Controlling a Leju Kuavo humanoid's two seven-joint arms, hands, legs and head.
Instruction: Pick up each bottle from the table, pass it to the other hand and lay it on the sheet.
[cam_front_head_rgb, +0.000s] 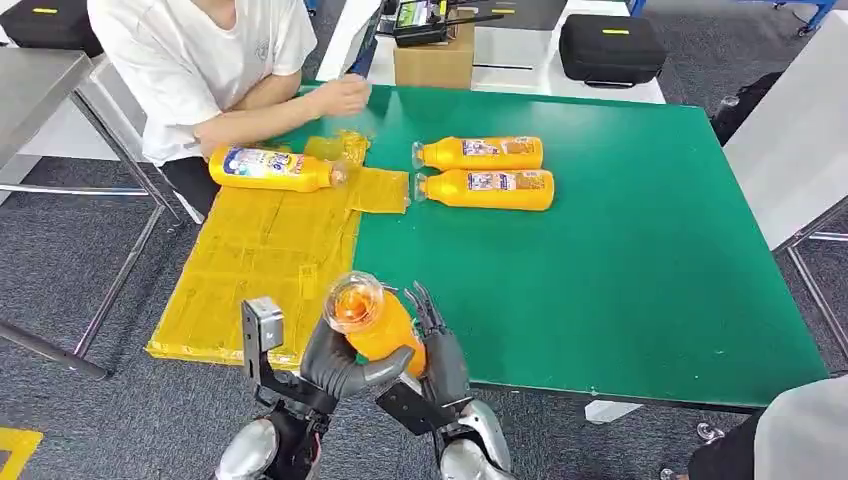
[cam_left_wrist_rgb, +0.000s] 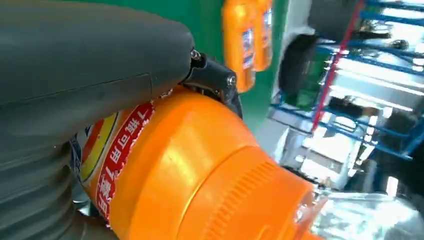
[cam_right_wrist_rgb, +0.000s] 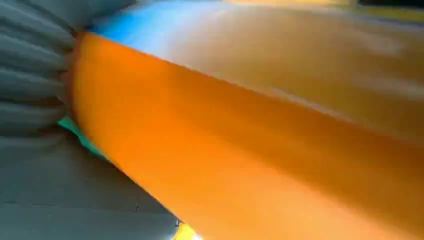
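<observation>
A: Where is the held bottle (cam_front_head_rgb: 372, 318)?

B: It is above the near edge of the green surface (cam_front_head_rgb: 640, 270), beside the yellow sheet (cam_front_head_rgb: 262, 262). It is orange, with a clear cap pointing up and a red label strip. The left hand (cam_front_head_rgb: 345, 362) and the right hand (cam_front_head_rgb: 435, 345) both grasp it, one on each side.

A: And the others?

B: Two orange bottles (cam_front_head_rgb: 483, 172) lie side by side near the surface's middle. A third bottle (cam_front_head_rgb: 272, 168) lies at the sheet's far edge, near a person's hand (cam_front_head_rgb: 343, 95).
</observation>
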